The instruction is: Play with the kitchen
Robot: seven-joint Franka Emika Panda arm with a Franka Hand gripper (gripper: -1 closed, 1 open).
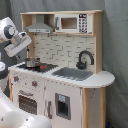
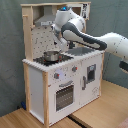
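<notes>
Item: the kitchen (image 1: 60, 85) (image 2: 62, 75), a toy unit in white and light wood, standing upright with its long axis vertical. In the first exterior view it fills the centre and right of the frame, its front turned toward the lower left; in the second exterior view it occupies the left and centre, its front turned toward the lower right.

Fittings, top down: hood (image 1: 40, 26) at upper left of the first exterior view, microwave (image 1: 73, 23) beside it under the top shelf; tiled back panel; black stovetop (image 1: 37, 66) (image 2: 52, 59); grey sink (image 1: 74, 73) with a black arched faucet (image 1: 85, 59) behind it. Below the counter: red knobs (image 1: 34, 83), oven door (image 1: 29, 103) (image 2: 64, 95), and a narrow cupboard door (image 1: 63, 106) (image 2: 90, 77).

On the stovetop: a small metal pot (image 1: 32, 62) (image 2: 51, 55), upright.

Arm: white, entering from the right edge of the second exterior view and the left edge of the first exterior view, its wrist above the stove. The gripper (image 2: 61, 46) hangs above and in front of the pot, apart from it; whether its fingers are spread or closed cannot be told.

Floor: light wood boards (image 2: 105, 107).
</notes>
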